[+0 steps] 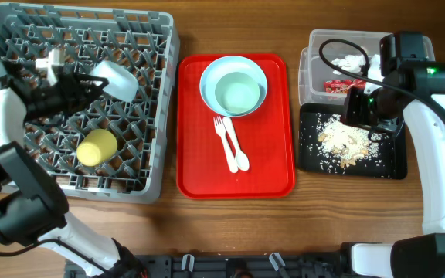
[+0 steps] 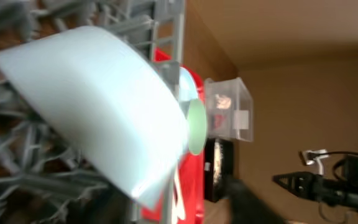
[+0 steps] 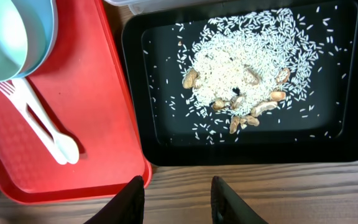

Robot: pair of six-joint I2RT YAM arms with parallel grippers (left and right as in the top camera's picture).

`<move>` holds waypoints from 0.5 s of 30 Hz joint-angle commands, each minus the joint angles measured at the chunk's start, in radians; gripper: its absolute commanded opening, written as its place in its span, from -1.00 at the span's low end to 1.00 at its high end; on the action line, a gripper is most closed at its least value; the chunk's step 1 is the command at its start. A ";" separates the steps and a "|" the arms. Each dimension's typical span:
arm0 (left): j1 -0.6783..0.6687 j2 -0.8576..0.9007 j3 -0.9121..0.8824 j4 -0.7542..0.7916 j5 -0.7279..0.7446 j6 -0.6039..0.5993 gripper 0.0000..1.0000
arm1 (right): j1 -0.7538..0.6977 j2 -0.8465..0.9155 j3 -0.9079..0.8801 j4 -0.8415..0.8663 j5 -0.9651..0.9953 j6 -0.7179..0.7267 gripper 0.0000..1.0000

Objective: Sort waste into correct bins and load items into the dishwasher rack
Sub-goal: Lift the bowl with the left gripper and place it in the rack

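The grey dishwasher rack (image 1: pixel 6 46) at the left holds a yellow cup (image 1: pixel 96 148) and a pale bowl (image 1: pixel 118 79) tipped among the pegs. My left gripper (image 1: pixel 90 86) is right beside that bowl (image 2: pixel 98 99); its dark finger (image 2: pixel 248 200) stands away from the rim, so the jaws are open. On the red tray (image 1: pixel 269 162) lie a pale-blue plate (image 1: pixel 211 73) with a second bowl (image 1: pixel 238 94) in it, plus a white fork and spoon (image 1: pixel 230 143). My right gripper (image 3: pixel 178 186) hangs open and empty high over the black tray. Rice crumbs (image 3: pixel 241 62) fill that tray.
The clear tub (image 1: pixel 309 66) at the back right holds the red wrapper (image 1: pixel 338 86) and white tissue (image 1: pixel 351 62). A few brown nut-like bits (image 3: pixel 253 112) lie in the rice. Bare wooden table (image 1: pixel 230 232) runs along the front.
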 commanded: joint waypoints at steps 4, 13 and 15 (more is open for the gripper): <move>0.058 -0.011 0.004 -0.012 -0.025 -0.042 1.00 | 0.000 -0.021 0.021 -0.006 -0.002 -0.012 -0.28; 0.023 -0.195 0.004 -0.028 -0.053 -0.054 0.99 | 0.000 -0.021 0.021 -0.008 -0.002 -0.012 -0.27; -0.022 -0.249 0.004 -0.030 -0.121 -0.087 1.00 | 0.000 -0.021 0.021 -0.011 -0.002 -0.012 -0.27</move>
